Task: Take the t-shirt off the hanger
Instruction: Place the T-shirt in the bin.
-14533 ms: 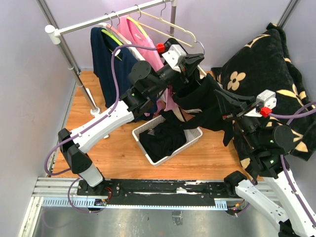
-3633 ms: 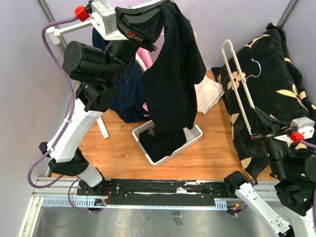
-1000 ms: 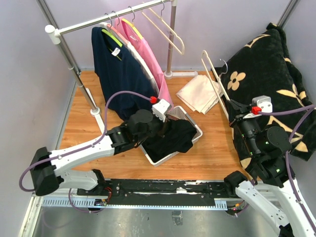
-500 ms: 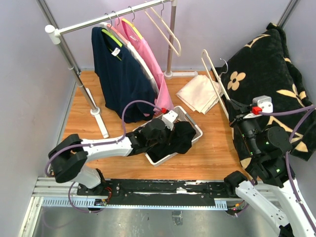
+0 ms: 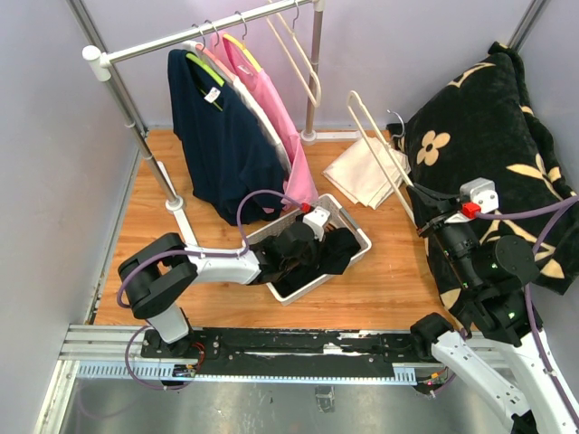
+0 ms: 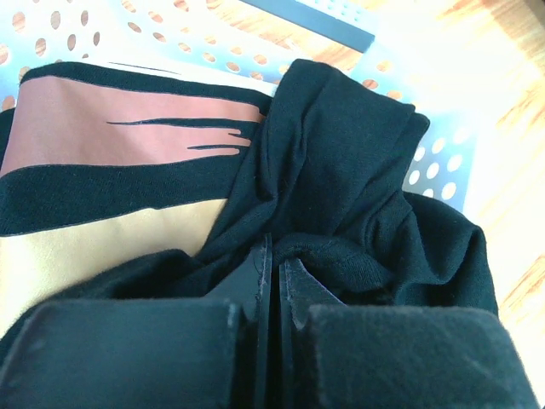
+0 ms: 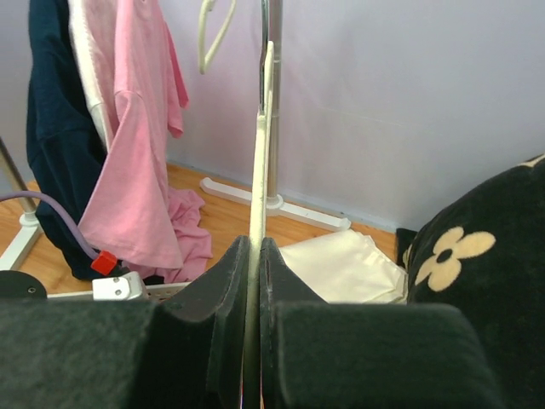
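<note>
From above, the left gripper point(image 5: 317, 246) is seen low inside the white basket point(image 5: 355, 224), buried in the black t-shirt point(image 5: 339, 251), which is bunched in that basket and already off the hanger point(image 5: 376, 149). The bare cream hanger is held up at a tilt by the right gripper point(image 5: 423, 220), over the wooden floor and just beside the floral blanket point(image 5: 479, 117). A folded cream cloth point(image 5: 362, 172) lies on the floor behind it. On the rack point(image 5: 181, 32), a navy shirt point(image 5: 222, 145) and a pink shirt point(image 5: 276, 117) are hung.

At the left wrist, the jaws are shown pressed together, with a fold of the black t-shirt pinched between the tips. A garment with brown and tan bands point(image 6: 128, 128) is seen lying under it, against the perforated basket wall.

At the right wrist, the jaws are clamped tight on the hanger's thin bar, which rises straight up the frame. The pink shirt is seen to the left, the cream cloth and blanket to the right.
</note>
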`<state>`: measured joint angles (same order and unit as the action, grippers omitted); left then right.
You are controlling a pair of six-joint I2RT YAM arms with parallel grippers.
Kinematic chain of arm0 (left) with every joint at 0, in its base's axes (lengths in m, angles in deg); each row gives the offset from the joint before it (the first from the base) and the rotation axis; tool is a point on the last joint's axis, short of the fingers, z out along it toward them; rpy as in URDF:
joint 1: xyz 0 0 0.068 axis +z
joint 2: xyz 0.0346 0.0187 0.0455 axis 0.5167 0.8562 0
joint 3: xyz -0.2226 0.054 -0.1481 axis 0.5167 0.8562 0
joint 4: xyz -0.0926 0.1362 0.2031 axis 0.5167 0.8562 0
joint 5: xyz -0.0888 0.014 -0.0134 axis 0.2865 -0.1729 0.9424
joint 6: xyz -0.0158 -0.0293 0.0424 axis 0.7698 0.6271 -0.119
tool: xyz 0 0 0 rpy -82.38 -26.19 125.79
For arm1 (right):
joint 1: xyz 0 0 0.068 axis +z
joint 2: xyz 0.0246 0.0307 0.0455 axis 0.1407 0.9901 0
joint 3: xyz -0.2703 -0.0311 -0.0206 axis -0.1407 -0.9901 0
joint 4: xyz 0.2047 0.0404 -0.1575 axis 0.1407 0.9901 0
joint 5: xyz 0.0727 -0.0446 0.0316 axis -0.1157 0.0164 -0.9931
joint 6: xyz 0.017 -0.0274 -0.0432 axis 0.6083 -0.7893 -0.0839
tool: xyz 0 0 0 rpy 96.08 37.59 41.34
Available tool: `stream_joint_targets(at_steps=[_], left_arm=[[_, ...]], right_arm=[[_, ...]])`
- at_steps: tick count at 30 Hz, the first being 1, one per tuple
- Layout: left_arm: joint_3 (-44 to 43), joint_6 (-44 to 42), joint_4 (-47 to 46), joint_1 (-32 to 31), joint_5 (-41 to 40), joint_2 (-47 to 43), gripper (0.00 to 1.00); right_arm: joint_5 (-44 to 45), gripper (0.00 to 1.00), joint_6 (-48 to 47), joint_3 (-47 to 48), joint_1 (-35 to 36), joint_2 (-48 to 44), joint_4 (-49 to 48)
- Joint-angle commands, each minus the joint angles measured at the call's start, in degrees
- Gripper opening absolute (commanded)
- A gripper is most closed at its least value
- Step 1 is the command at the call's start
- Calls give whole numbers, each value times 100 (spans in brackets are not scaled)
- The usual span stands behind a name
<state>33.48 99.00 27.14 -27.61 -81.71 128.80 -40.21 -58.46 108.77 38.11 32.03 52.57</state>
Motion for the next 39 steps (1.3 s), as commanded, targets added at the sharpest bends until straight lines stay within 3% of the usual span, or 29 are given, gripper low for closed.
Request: stream_joint_targets(at_steps=[1, 3, 5, 10, 13, 18, 22, 39], left_arm=[[-85, 47, 557, -26, -257, 69, 0], [-168, -38, 692, -25, -252, -103, 4], [-259, -118, 836, -33, -222, -295, 15], [-359, -262, 1083, -40, -190, -879, 53], [-353, -333, 1119, -52, -115, -1312, 61], [-350, -412, 1131, -55, 102, -1902, 69], [-319, -447, 1071, -68, 277, -2302, 70], [725, -267, 98, -64, -339, -3748, 70]], right_arm=[[-396, 1, 39, 128, 96, -82, -525], [-414, 1, 76, 153, 92, -47, -561], [-367, 1, 97, 202, 92, 33, -567], [-171, 1, 150, 295, 92, 206, -542], [-102, 1, 165, 341, 94, 288, -546], [307, 1, 282, 402, 90, 356, -595], [279, 1, 254, 387, 92, 311, -862], [-1756, 1, 649, 1059, 87, 876, -1691]])
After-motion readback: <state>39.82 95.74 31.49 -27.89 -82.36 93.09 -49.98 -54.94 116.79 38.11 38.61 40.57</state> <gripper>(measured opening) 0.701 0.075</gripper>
